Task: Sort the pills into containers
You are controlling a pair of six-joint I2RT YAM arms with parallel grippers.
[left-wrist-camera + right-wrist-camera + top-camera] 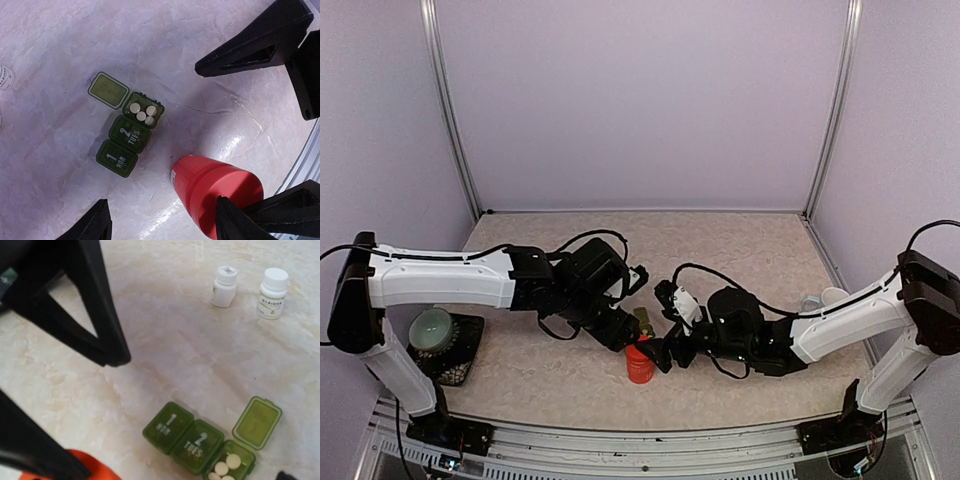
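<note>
A small dark green plastic pill organiser (123, 142) of three joined square compartments is seen lying flat on the beige marbled table top (750, 250). It is placed near the middle, between the two arms. The compartments marked "1 MON" and "2 TUES" are closed. The third compartment is open, with its hinged lid (106, 90) folded back flat on the table. Four round white pills (141, 116) are seen inside it.

A red plastic bottle (210, 190) is stood upright near the "1 MON" end of the organiser, apart from it.

The left gripper (161, 201) is held with its fingers spread. One finger is seen against the wide top of the red bottle and the other is well clear of it, so nothing is clamped. Whether that finger touches the bottle cannot be told.

The right gripper (102, 417) is held with its jaws wide apart and nothing is gripped between them. It is positioned above the table beside the organiser. The red bottle is partly hidden behind its lower finger.

Well apart from the organiser, a small white plastic bottle (224, 286) and a second white bottle with a printed label (273, 292) are stood upright side by side. By the left arm's base, a pale blue-green mug (430, 328) is set on a black square stand (466, 345).
</note>
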